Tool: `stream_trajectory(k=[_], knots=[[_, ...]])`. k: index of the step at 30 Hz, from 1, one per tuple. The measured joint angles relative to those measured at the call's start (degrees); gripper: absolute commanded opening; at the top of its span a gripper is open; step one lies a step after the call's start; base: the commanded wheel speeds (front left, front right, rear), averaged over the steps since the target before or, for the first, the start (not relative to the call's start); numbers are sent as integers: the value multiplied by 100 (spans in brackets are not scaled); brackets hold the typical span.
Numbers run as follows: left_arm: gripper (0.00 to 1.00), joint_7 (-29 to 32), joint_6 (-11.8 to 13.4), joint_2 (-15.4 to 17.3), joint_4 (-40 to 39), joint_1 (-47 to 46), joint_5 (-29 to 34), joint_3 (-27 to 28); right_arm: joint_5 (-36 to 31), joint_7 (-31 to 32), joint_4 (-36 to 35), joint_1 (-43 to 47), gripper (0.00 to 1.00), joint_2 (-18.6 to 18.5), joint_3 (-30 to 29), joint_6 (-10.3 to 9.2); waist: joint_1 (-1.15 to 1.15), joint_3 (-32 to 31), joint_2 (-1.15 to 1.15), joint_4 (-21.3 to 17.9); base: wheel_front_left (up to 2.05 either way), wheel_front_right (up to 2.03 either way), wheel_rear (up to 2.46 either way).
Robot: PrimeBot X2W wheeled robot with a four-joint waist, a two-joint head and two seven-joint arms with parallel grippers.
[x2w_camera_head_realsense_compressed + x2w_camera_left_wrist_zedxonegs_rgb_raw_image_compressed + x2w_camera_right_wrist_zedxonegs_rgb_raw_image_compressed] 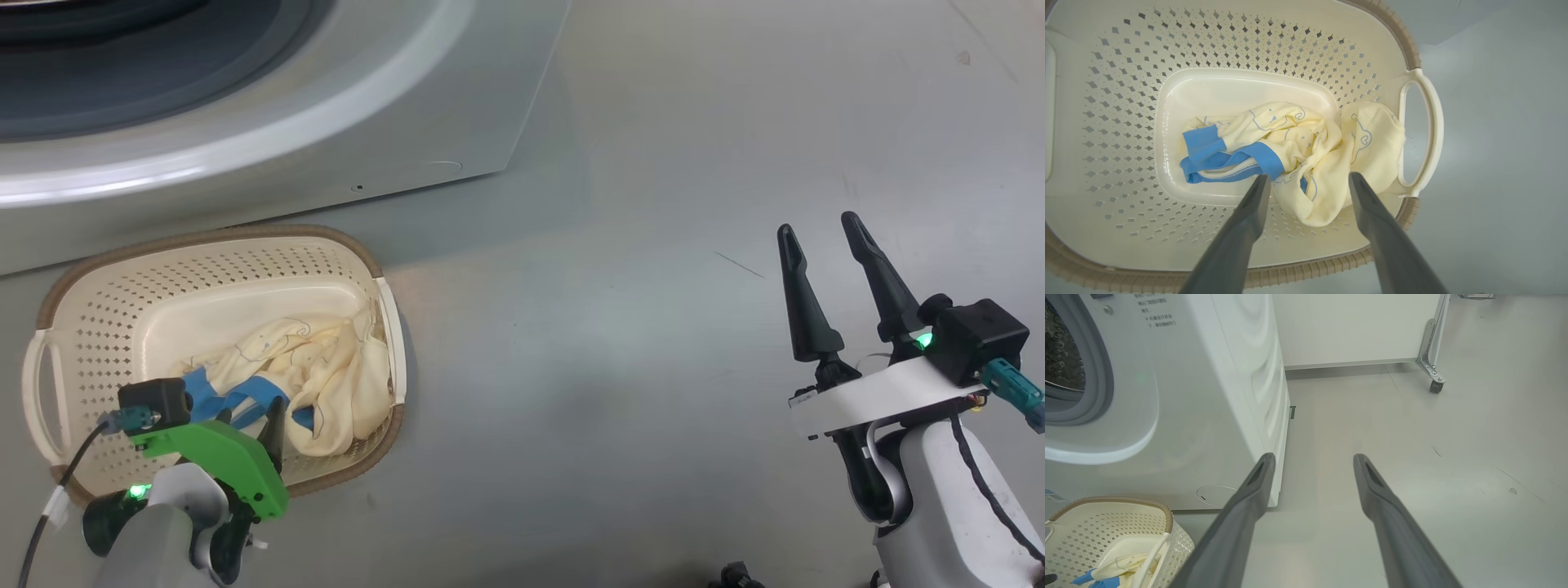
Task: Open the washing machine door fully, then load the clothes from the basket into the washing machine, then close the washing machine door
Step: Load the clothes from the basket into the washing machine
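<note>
Our left pincer (1309, 176) hangs with its jaws wide just above the clothes (1298, 139), gripping nothing, its two fingers straddling the crumpled cream-yellow heap with blue trim. The clothes lie on the bottom of the basket (1126, 81), towards one handle, and the basket stands on the floor (612, 327) just in front of the washing machine (1208, 396). Our right pincer (818, 224) is likewise wide and empty, over bare floor well apart from the basket. The drum mouth (1061, 355) is uncovered, so we judge that the washing machine door has been opened, though how fully we cannot tell. No garment is lifted yet, whether anything lies in the drum we cannot tell, and closing comes last.
</note>
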Motion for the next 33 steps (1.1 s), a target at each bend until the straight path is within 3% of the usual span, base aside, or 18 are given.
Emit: stream_trajectory(k=[26,33], knots=[[100,229,-49,24,670,-1017,-558,-467,-19,0,-129,-412,100,-16,25,0,0,1043,0,-130,0,0,0],[100,154,-49,163,777,-1269,-654,-547,-34,0,-221,-547,100,-18,-10,0,0,1322,0,-160,0,0,0]])
